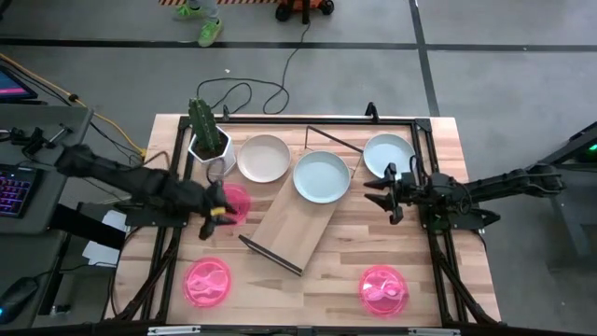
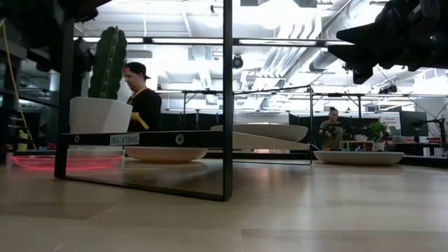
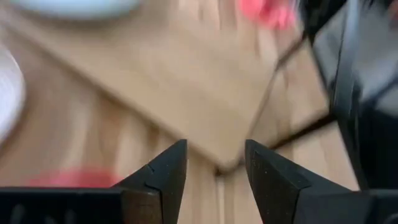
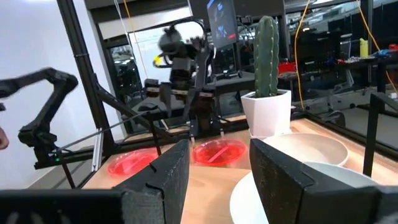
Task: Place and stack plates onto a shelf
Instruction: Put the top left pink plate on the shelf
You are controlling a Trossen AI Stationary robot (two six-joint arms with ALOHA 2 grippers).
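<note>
The shelf (image 1: 297, 222) is a light wooden board with black wire ends, standing slantwise at mid-table. A pale bluish plate (image 1: 322, 177) rests on its far end. White plates (image 1: 264, 159) (image 1: 388, 154) lie on the table at the far side. One pink plate (image 1: 236, 203) lies left of the shelf, and two more (image 1: 207, 282) (image 1: 382, 289) lie near the front edge. My left gripper (image 1: 219, 211) (image 3: 216, 149) is open, hovering at the near rim of the left pink plate and facing the shelf. My right gripper (image 1: 381, 194) (image 4: 219, 146) is open, right of the bluish plate.
A white pot with a green cactus (image 1: 207, 140) stands at the far left, beside the white plate. Black frame rails (image 1: 424, 159) run along the table's sides. Bare tabletop (image 1: 298, 294) lies between the two front pink plates. People show in the room beyond the table (image 2: 143, 94).
</note>
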